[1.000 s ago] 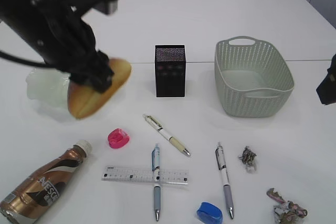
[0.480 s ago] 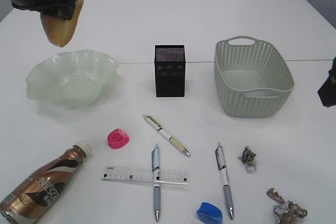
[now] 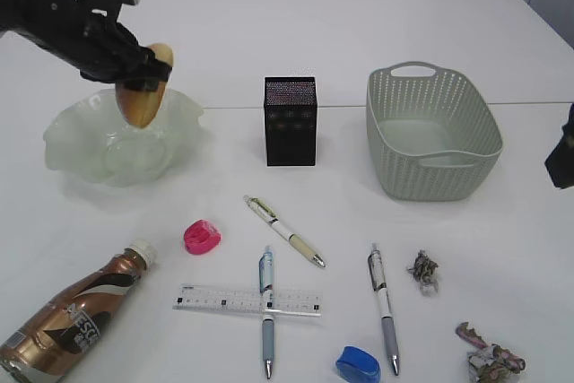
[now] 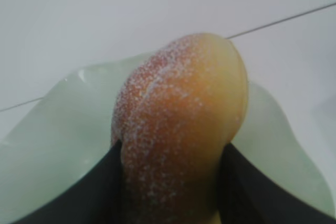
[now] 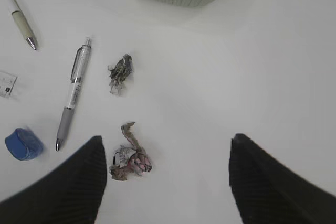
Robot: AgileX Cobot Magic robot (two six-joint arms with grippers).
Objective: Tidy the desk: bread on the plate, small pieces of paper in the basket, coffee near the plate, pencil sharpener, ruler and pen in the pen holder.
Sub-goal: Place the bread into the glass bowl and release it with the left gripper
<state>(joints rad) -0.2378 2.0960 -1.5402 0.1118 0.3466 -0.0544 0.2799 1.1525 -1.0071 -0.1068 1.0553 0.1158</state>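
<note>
My left gripper (image 3: 134,73) is shut on the golden sugar-dusted bread (image 3: 142,98), which hangs end-down just over the pale green plate (image 3: 81,145). In the left wrist view the bread (image 4: 181,124) fills the space between the black fingers (image 4: 94,192), with the plate's rim (image 4: 58,129) behind it. My right gripper (image 5: 167,142) hangs open and empty over the desk (image 3: 359,33), a crumpled paper (image 5: 129,158) by its left finger. The coffee (image 3: 72,316) lies at front left. The ruler (image 3: 247,300), a pen (image 3: 285,230) and a pink pencil sharpener (image 3: 202,237) lie in front of the pen holder (image 3: 291,120).
The green basket (image 3: 430,132) stands right of the pen holder. Two more pens (image 3: 267,311) (image 3: 384,307), a blue sharpener (image 3: 357,364) and paper scraps (image 3: 422,272) (image 3: 491,361) lie along the front. The right gripper (image 3: 562,161) shows at the right edge.
The left arm lifted the bread from in front of the plate, swung it up to the far left, then brought it down over the plate. The right gripper has stayed put.
</note>
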